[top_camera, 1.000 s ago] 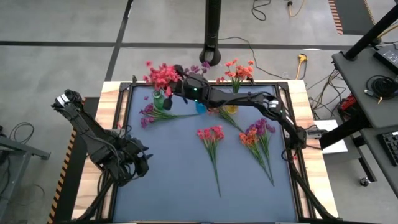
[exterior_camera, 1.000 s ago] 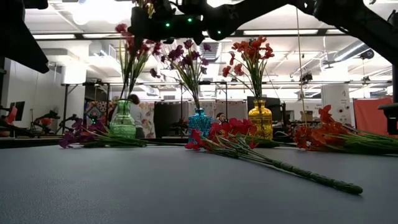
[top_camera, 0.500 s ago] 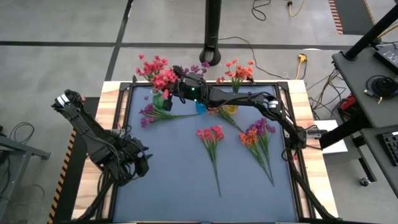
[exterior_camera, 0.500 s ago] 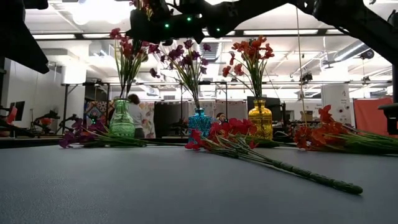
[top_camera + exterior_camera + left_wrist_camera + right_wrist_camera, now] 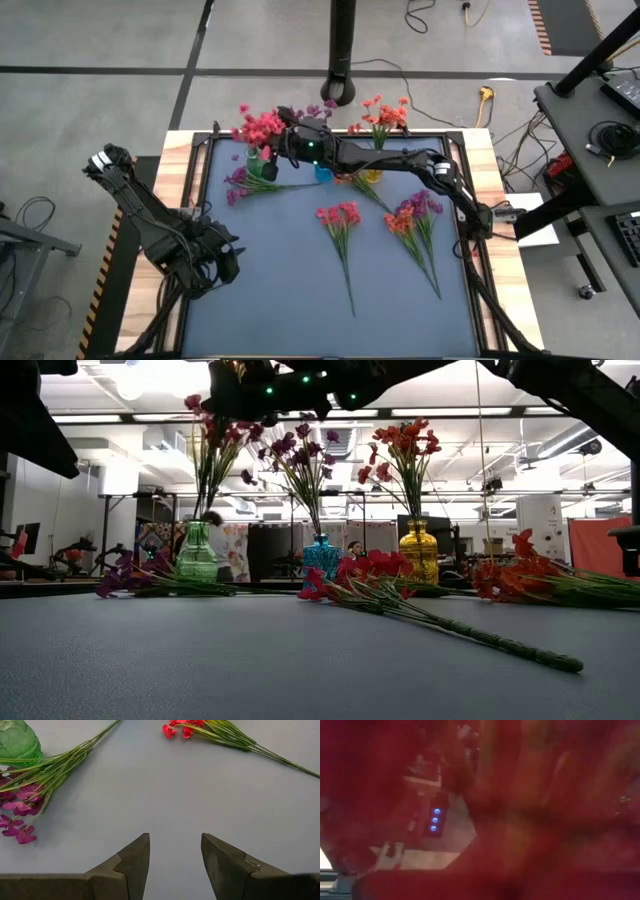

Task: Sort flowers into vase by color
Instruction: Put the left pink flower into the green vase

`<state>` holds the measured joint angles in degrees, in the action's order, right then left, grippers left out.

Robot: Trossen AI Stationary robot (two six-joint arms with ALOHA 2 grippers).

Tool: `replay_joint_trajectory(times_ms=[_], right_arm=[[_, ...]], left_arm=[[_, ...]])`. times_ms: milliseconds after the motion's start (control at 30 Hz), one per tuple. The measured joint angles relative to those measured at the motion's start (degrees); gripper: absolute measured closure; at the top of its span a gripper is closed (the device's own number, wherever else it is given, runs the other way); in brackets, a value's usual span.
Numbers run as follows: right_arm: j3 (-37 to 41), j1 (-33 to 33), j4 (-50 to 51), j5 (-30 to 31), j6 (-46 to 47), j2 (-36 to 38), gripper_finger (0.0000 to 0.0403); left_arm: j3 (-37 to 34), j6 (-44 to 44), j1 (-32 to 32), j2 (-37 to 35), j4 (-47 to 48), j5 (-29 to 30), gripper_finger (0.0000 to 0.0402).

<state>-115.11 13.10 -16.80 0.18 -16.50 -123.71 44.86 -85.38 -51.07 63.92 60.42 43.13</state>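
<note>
My right gripper reaches across the far side of the table and is shut on a pink-red flower sprig above the green vase. In the right wrist view the blossoms fill the picture as a red blur. Purple flowers stand in the blue vase and orange-red ones in the yellow vase. A purple sprig, a pink-red sprig and a purple and an orange-red sprig lie flat on the mat. My left gripper waits open at the near left. My right gripper holds the pink-red sprig high on its stems, just under the blossoms, coming roughly level from the table's right. Its own dark body hides the fingertips. The sprig stands nearly upright, and its stem ends reach down into the green vase.
The three vases stand in a row along the far edge. The lying purple sprig rests beside the green vase. The nearest strip of the grey mat is bare. A black pole stands behind the table.
The pink-red sprig's blossom head has swung toward the table's left and then back to the right, above the green vase, while its stem ends have stayed in the vase. My right gripper has stayed shut over the vase.
</note>
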Motion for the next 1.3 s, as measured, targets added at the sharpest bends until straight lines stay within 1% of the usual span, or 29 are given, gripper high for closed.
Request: replay_joint_trajectory(times_ms=[200,633,1300], right_arm=[[0.0,0.0,0.6,0.2,0.0,0.2,0.0388],[-3.0,0.0,3.4,0.3,1.3,0.1,0.0388],[-3.0,0.0,6.1,0.3,1.5,0.0,0.0388]], left_arm=[[0.0,0.0,0.0,0.0,0.0,0.0,0.0240],[0.0,0.0,0.0,0.0,0.0,0.1,0.0240],[0.0,0.4,0.0,0.0,0.0,0.5,0.0240]])
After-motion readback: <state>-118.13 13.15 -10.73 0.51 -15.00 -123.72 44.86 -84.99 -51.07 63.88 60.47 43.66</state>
